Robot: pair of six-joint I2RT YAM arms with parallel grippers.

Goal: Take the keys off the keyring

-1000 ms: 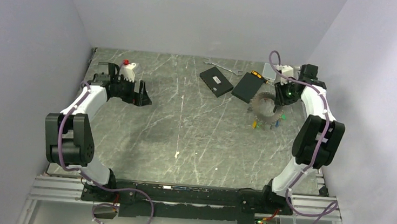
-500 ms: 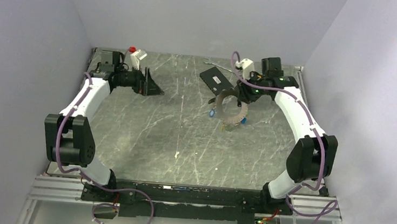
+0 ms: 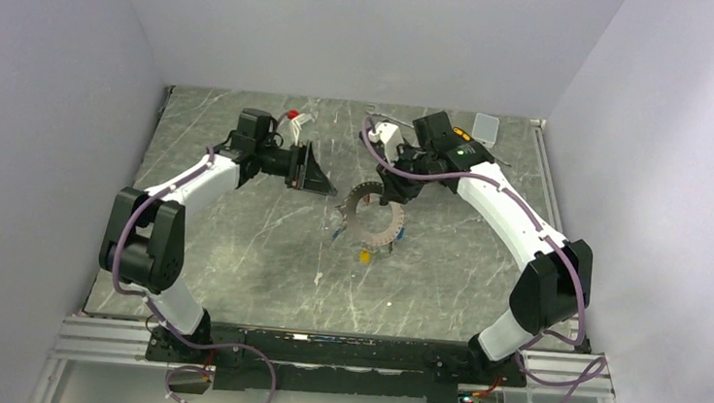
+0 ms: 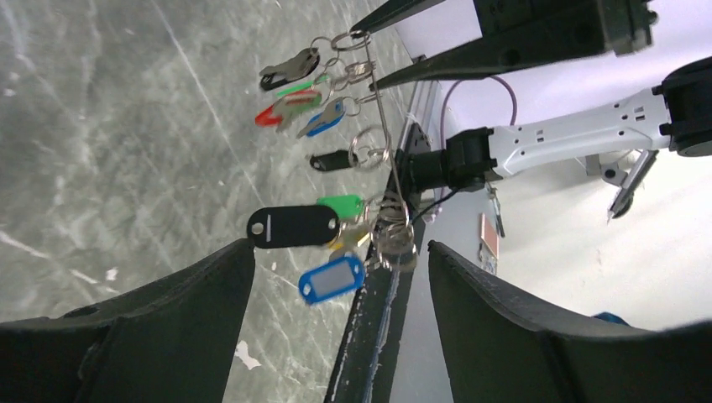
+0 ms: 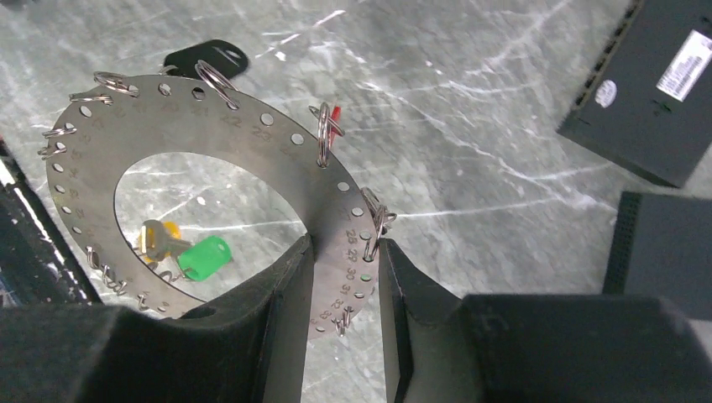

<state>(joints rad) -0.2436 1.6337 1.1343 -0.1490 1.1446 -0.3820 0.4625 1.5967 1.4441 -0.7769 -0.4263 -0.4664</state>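
While right claw [image 5: 344, 262] pinches the keyring [image 5: 210, 122], left claw [image 4: 340, 252] gapes beside keys [image 4: 294, 105]; black boxes [image 5: 646, 92] nearby.

The grey stone-look table [image 3: 261, 252] is veined with white. The flat silver metal keyring [image 5: 243, 143] bears a row of dark holes round its rim. Its small plastic-headed keys [image 4: 292, 227] show black, blue, green and red. In the right wrist view, green and yellow heads sit at its seven o'clock. At two o'clock, a flat black rectangular box [image 5: 646, 92] has a white label.

Buried between right claw [image 5: 346, 252] fingers: four o'clock rim of keyring [image 5: 277, 164]. Clipped at three o'clock: black box [image 5: 667, 252]. Too small overhead: keys [image 3: 364, 255].
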